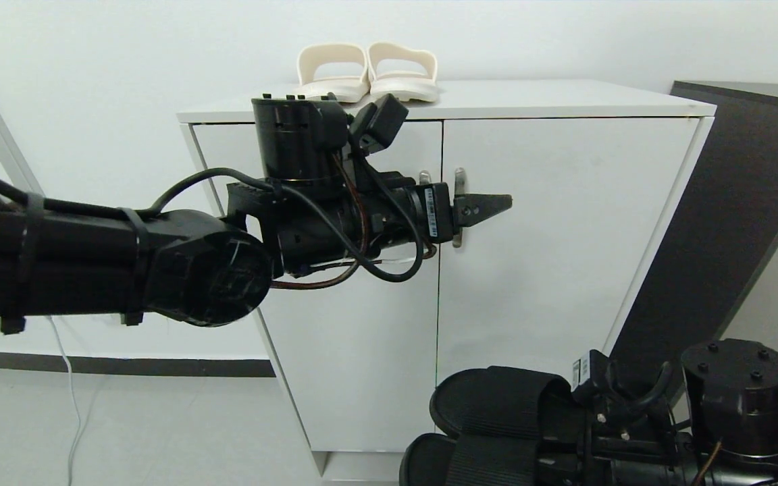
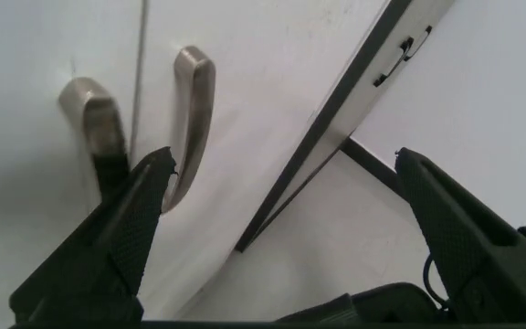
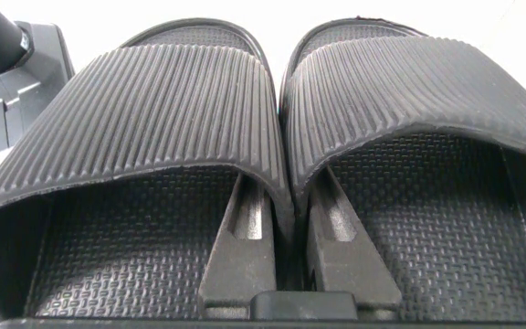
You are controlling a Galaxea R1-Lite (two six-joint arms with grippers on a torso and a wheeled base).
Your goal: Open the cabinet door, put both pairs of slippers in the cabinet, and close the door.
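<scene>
Jaws on the left gripper (image 2: 283, 163) stand wide apart and hold nothing. One finger (image 2: 140, 215) sits just in front of the right handle (image 2: 194, 110), and whether it touches the metal cannot be told. Jaws on the right gripper (image 3: 286, 196) are drawn close together, pinching the two inner side walls of the black slippers (image 3: 272, 110), so the pair is carried in that one grip with the ribbed straps side by side.

Against the white cabinet (image 1: 564, 101), the left gripper is level with the upper part of the front, at the seam where the two doors meet, and points across the right door (image 1: 564, 270). Both doors are shut: the left door (image 1: 355, 337) and the right door lie flush, with only a thin dark line between them. Each has a curved metal handle beside that seam. The left handle (image 1: 424, 178) is mostly hidden behind the gripper's body.

The cream slippers (image 1: 367, 71) rest on top of the cabinet, above the left door and toward the back edge, side by side and touching. The black slippers are held low in front of the cabinet, near the bottom of the right door and well apart from the cream pair.

A dark grey panel (image 1: 733, 236) stands just beside the cabinet's right side. A dark strip (image 1: 112, 366) runs along the wall to the cabinet's left, with a thin white cable (image 1: 73, 405) hanging across it.
</scene>
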